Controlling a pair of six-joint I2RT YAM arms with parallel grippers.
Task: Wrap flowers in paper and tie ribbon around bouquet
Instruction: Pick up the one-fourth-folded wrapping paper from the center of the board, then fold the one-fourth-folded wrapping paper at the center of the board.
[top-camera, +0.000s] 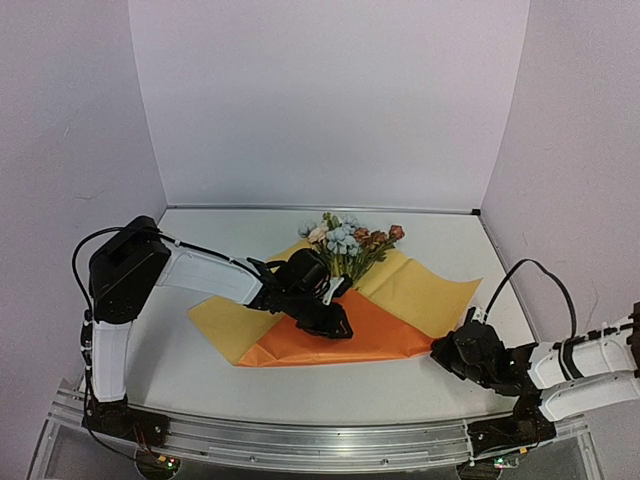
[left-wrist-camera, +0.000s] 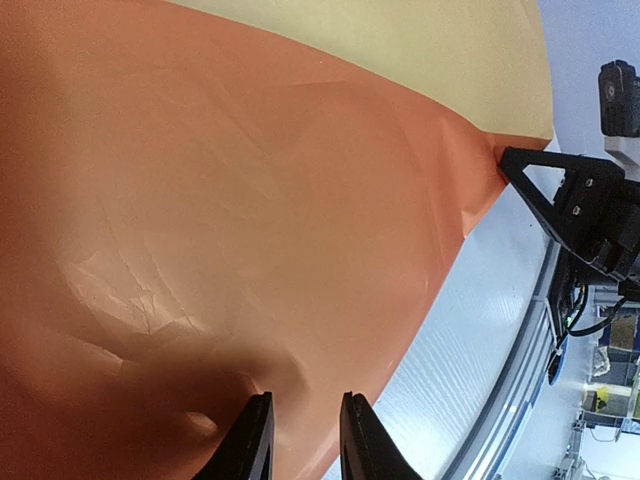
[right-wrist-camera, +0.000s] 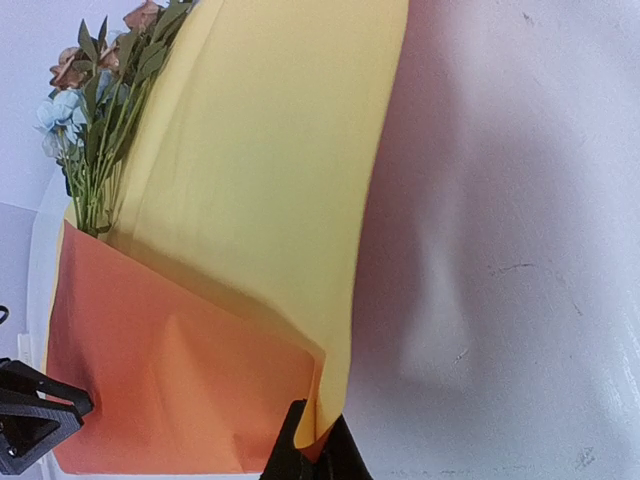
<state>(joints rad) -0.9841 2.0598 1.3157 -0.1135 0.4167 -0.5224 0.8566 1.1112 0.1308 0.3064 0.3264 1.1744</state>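
The right gripper (right-wrist-camera: 318, 428) has its black fingers pressed together on the near right corner of the large, thin sheet of paper (right-wrist-camera: 250, 200), yellow on the upturned face and orange on the other. From that pinch the paper runs away to the left and far across the white table (top-camera: 200, 385). Its near part is folded over, so that an orange flap shows.

The left gripper (left-wrist-camera: 305, 405) is planted on the middle of that orange flap, jaws a narrow gap apart with orange paper showing between them. Whether they nip a ridge of it or only press it down, I cannot tell from the wrist view.

The small bunch of artificial flowers (top-camera: 345, 240), pale blue, cream and rust on thin green stems, lies on the yellow face to the far left of the pinched corner. Its heads sit at the far edge, and its stems run back toward the near side and vanish under the orange flap just by the left gripper.

The long axis is thus roughly far-to-near, crosswise to the line between the two grippers. The left arm is much the nearer. I judge the held corner must travel leftward across the stems to close the wrap.
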